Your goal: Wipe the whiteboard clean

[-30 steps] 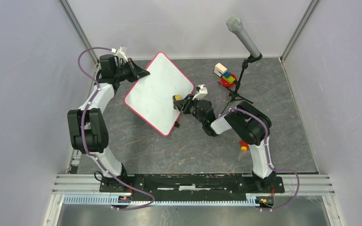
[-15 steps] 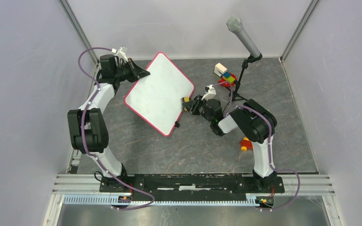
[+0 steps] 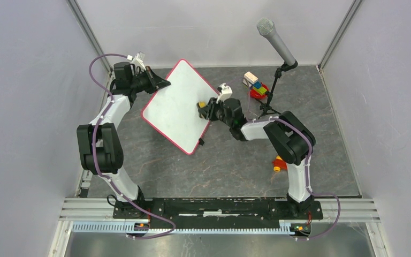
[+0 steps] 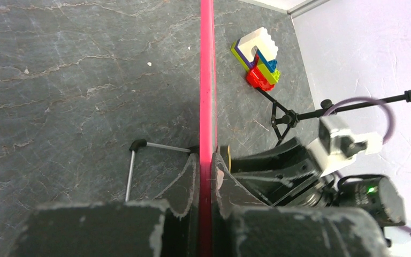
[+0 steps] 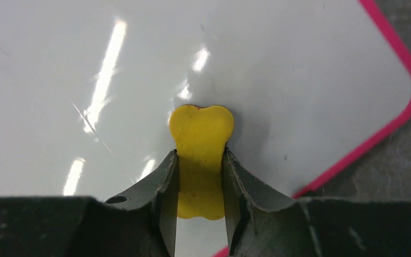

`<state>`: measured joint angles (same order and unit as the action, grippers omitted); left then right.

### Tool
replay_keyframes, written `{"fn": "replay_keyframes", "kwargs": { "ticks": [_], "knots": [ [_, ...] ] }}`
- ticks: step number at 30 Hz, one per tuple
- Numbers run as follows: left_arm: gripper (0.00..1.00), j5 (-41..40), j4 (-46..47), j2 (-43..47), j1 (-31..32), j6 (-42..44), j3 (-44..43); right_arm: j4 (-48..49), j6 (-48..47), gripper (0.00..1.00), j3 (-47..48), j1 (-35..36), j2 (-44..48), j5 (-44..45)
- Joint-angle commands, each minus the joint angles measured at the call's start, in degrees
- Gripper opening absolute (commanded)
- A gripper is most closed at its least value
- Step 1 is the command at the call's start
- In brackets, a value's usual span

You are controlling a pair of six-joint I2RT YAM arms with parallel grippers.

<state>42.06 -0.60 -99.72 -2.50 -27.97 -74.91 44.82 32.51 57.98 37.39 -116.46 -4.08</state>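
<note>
The whiteboard sits turned diamond-wise at table centre, approx 11 o'clock from my bases. My L gripper is clamped on its pink frame at the board's 10 o'clock edge. My R gripper pinches a yellow eraser, its end touching the white face near the 3 o'clock edge. Face still shows a few thin dark marks. Brick stack at 1 o'clock, apart.
</note>
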Motion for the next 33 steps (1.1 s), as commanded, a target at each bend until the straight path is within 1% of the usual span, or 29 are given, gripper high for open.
{"fn": "replay_keyframes", "kwargs": {
  "ticks": [1,6,7,8,9,11,13,17,20,24,30,33],
  "knots": [
    [0.02,0.8,-4.8,0.1,1.3,-2.0,1.1,-8.6,-6.0,0.37,6.6,-0.7,0.6,-2.1],
    [0.02,1.0,-4.9,0.2,1.3,-2.1,1.0,-15.4,-9.8,0.56,11.6,-0.8,-0.4,-5.3],
    [0.02,1.0,-4.9,0.2,1.3,-2.2,1.0,-15.5,-10.0,0.63,11.3,-0.9,0.2,-5.5],
    [0.02,1.0,-4.9,0.2,1.3,-2.1,1.0,-15.5,-10.2,0.86,10.8,-0.9,0.8,-5.4],
    [0.02,0.9,-4.9,0.2,1.3,-2.1,1.1,-15.6,-10.7,0.91,10.4,-1.0,1.6,-5.3],
    [0.02,1.1,-4.9,0.3,1.3,-2.1,1.1,-16.0,-11.4,0.96,9.7,-1.2,3.2,-5.2],
    [0.02,1.1,-4.9,0.4,1.3,-2.2,1.0,-15.9,-11.9,0.95,9.0,-1.6,4.6,-5.3],
    [0.02,1.1,-4.8,0.8,1.3,-2.2,1.1,-14.8,-11.2,0.79,7.7,-1.8,5.2,-4.9],
    [0.02,1.3,-4.8,0.5,1.3,-2.2,1.1,-12.8,-10.5,0.72,7.8,-1.9,4.5,-6.2],
    [0.02,1.5,-4.2,0.3,1.4,-2.8,1.3,-12.8,-10.2,0.61,9.8,-1.9,2.6,-7.3],
    [0.02,1.4,-4.2,0.6,1.4,-2.7,1.4,-12.3,-9.9,0.49,10.1,-1.9,1.9,-6.2],
    [0.02,1.4,-4.2,0.7,1.4,-2.8,1.4,-12.7,-9.8,0.45,10.8,-1.9,1.0,-6.3]
  ]
}}
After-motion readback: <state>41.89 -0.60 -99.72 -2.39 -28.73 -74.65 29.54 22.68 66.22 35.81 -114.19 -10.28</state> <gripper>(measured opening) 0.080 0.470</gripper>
